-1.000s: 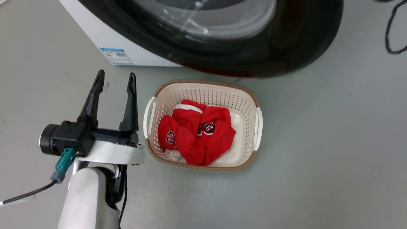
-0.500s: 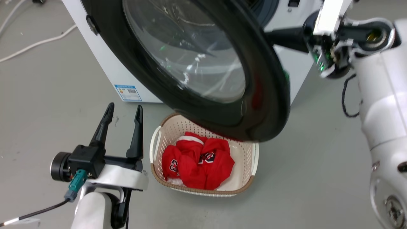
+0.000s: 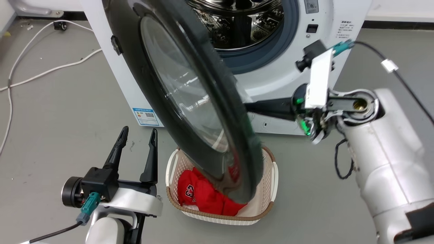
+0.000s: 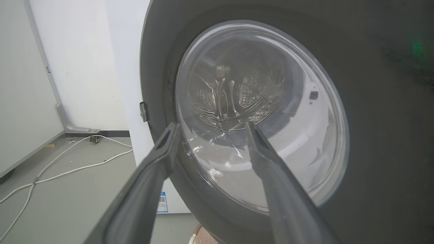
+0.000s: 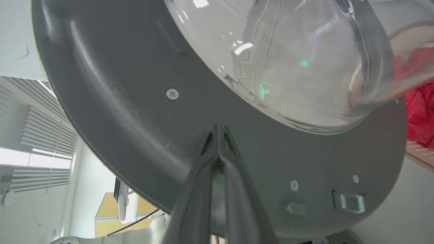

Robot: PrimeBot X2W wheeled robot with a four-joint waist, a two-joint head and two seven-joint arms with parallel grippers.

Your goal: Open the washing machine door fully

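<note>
The washing machine (image 3: pixel 298 84) serves as the reference. The washing machine door (image 3: pixel 186 101) stands partly open, swung out from the machine's front on its hinge side, so that the steel drum (image 3: pixel 237 20) and the grey-blue gasket (image 3: pixel 274 44) are exposed behind it. The door's free edge projects forward of the machine, and in the head view it overlaps the basket (image 3: pixel 273 176). The basket rests on the floor (image 3: pixel 339 203) just in front of the machine and contains a red garment (image 3: pixel 200 196). The right gripper (image 5: pixel 219 128) reaches into the gap between the machine's front panel and the door. Its jaws are closed on each other with nothing between them, and the joined tips lie against the door's grey inner face, just below the clear glass bowl. The left gripper (image 3: pixel 139 130) hangs in front of the machine on the door's outer side, near the blue label (image 3: pixel 146 117) and clear of the door. Its jaws are open and empty, pointing toward the door's outer glass. White cables (image 3: pixel 51 71) lie on the floor beside the machine on its hinge side.
</note>
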